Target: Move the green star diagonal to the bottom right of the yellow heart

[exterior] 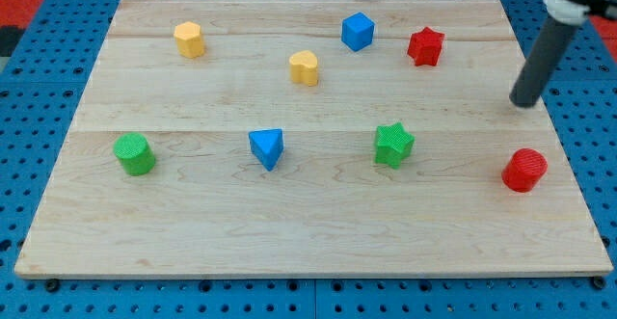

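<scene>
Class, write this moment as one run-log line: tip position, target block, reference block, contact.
tip: my tip at view's right edge | target: green star, lower right of yellow heart | contact: none, tip apart from all blocks

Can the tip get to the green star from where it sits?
Probably yes. My tip is to the upper right of the green star, with bare board between; the red cylinder lies below that path.
</scene>
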Tool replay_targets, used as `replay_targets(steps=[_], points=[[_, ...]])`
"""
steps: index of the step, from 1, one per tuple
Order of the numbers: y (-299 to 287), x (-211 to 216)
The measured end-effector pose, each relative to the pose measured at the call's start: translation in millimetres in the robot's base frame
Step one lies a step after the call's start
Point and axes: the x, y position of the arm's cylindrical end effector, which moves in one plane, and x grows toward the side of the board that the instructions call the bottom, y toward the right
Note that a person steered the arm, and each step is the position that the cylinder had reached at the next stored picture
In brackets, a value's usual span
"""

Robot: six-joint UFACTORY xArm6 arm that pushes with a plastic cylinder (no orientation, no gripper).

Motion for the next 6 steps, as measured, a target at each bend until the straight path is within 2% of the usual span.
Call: replay_targets(steps=[1,2,3,4,5,6], points=[[-41.7,33.5],[-94.8,46.1],[-119.0,81.0],[-165.7,87.2],[-190.6,54.1],[-189.8,33.1]])
